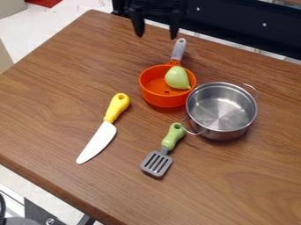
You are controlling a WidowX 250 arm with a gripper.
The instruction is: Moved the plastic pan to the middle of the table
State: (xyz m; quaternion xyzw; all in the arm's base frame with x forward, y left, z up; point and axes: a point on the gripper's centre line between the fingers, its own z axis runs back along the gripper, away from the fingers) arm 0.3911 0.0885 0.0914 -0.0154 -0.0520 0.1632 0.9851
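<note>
The jaws of the gripper (156,33) stand apart at the top edge of the view. Near them, the handle of the orange pan (166,97) points up and slightly right; the pan's long axis follows this line. The pan, upright on the table (53,92), holds a pale green item (177,78), left of the metal pot (221,109).

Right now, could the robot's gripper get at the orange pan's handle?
Probably yes. The gripper hangs open near the grey handle, with nothing visible between them. The metal pot stands beside the orange pan, away from the handle's free end, so it looks unlikely to block.
</note>
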